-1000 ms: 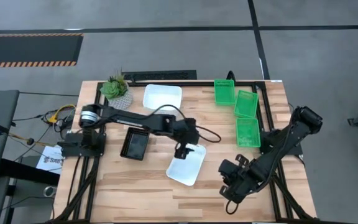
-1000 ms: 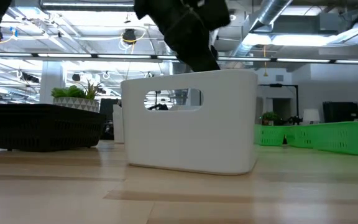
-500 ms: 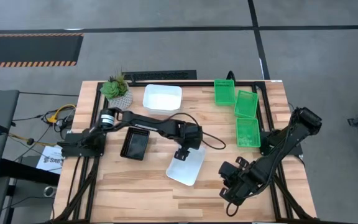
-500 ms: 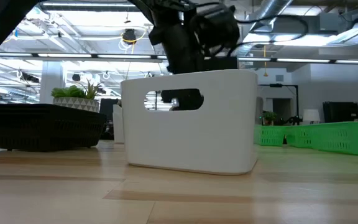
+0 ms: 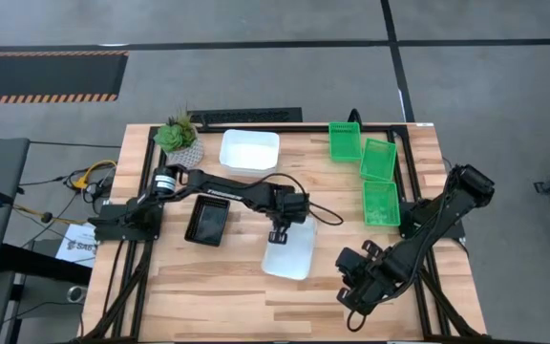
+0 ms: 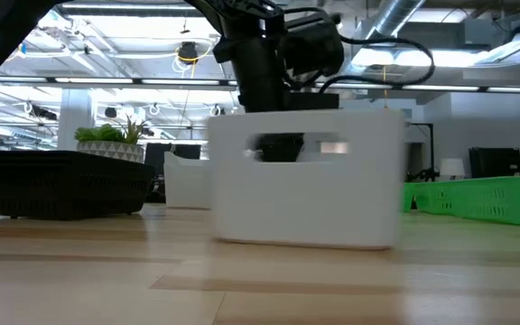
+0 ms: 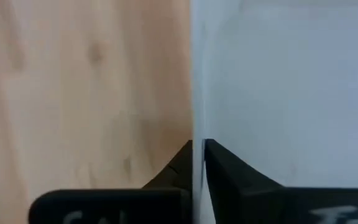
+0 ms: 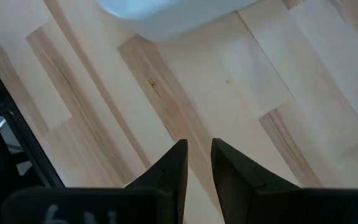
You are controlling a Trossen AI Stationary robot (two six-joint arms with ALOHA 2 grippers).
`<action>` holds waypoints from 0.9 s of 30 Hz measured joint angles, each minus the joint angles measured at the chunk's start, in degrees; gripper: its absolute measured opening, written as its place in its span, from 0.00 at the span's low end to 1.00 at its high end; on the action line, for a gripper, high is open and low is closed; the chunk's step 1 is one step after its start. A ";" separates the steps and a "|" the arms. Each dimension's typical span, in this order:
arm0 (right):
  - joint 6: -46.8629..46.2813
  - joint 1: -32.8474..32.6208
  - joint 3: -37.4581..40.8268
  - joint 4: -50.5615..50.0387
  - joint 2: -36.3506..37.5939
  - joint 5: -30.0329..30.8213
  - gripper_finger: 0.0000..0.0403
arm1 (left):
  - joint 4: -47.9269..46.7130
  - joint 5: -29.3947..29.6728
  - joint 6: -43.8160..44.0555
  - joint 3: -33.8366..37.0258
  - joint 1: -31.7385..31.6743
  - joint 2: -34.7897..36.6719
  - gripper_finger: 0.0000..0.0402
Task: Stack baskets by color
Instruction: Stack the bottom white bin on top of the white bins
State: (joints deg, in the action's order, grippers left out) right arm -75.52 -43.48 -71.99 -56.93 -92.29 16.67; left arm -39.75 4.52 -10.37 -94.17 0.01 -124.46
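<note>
High view showed the left gripper [image 5: 278, 232] closed on the rim of the near white basket [image 5: 291, 252], which sat mid-table [image 5: 208, 277], right of the black basket [image 5: 207, 222]. A second white basket [image 5: 249, 151] lay beside the plant [image 5: 179, 139]. Three green baskets [image 5: 372, 172] lined the table's right edge. The right gripper [image 5: 349, 291] waited right of the near white basket, its fingers a narrow gap apart, holding nothing.
</note>
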 joint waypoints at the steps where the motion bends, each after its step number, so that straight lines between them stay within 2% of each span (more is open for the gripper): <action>1: -0.61 0.00 0.00 -0.02 0.00 0.00 0.24 | -0.41 1.46 2.27 0.00 -0.10 0.04 0.01; 6: -2.50 -0.75 0.00 -0.05 0.00 0.23 0.24 | -3.61 3.92 11.73 0.13 -1.59 4.01 0.00; 13: -4.04 -2.00 0.00 0.21 0.02 1.87 0.24 | -12.36 5.03 20.32 0.11 -4.46 14.67 0.00; 17: -5.41 -2.72 0.00 0.46 0.04 2.29 0.24 | -19.50 9.84 23.56 0.09 -7.33 21.43 0.00; 20: -6.44 -3.09 0.00 0.55 0.04 3.04 0.24 | -23.40 14.24 27.44 0.09 -10.44 27.23 0.00; 27: -6.61 -3.02 0.07 0.53 0.04 5.92 0.24 | -25.03 20.66 40.53 0.29 -21.88 39.74 0.00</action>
State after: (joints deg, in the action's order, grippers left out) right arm -82.13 -46.50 -71.92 -56.40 -92.25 22.59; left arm -64.79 25.18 30.16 -93.88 -21.87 -84.73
